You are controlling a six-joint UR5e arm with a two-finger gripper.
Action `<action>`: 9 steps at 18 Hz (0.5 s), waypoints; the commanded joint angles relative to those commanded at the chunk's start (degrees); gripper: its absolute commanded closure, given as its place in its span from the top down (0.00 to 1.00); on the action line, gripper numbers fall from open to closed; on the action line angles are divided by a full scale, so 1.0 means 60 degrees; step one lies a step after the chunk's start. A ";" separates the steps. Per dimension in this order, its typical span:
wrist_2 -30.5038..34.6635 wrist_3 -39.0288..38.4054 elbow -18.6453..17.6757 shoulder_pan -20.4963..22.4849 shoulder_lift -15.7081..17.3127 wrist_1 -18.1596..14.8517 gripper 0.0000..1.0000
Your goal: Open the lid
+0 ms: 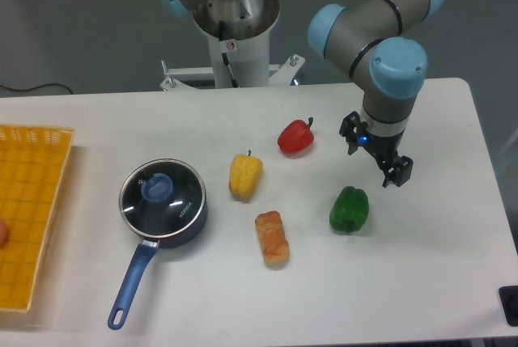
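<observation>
I see the lid [163, 193] seated on the blue saucepan [180, 222] toward the tabletop's left edge. My gripper [376, 151] hangs open, empty, toward the right edge; yellow pepper [245, 175], red pepper [295, 137], green pepper [349, 209] and bread piece [272, 239] lie between.

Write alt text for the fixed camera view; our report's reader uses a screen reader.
A glass lid with a blue knob sits closed on a dark blue saucepan at table left, while the open gripper hangs far right, near red, yellow and green peppers.

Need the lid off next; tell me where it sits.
The lid sits closed on the saucepan, left of centre, between the yellow basket and the yellow pepper.
</observation>
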 joint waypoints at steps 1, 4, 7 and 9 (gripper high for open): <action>0.0000 0.0000 0.0000 0.0000 0.0000 0.0000 1.00; 0.0015 0.0015 0.0015 -0.0059 -0.0044 0.0015 1.00; -0.0015 0.0000 -0.0015 -0.0132 -0.0044 0.0088 1.00; -0.0044 -0.0029 -0.0058 -0.0146 0.0014 0.0088 1.00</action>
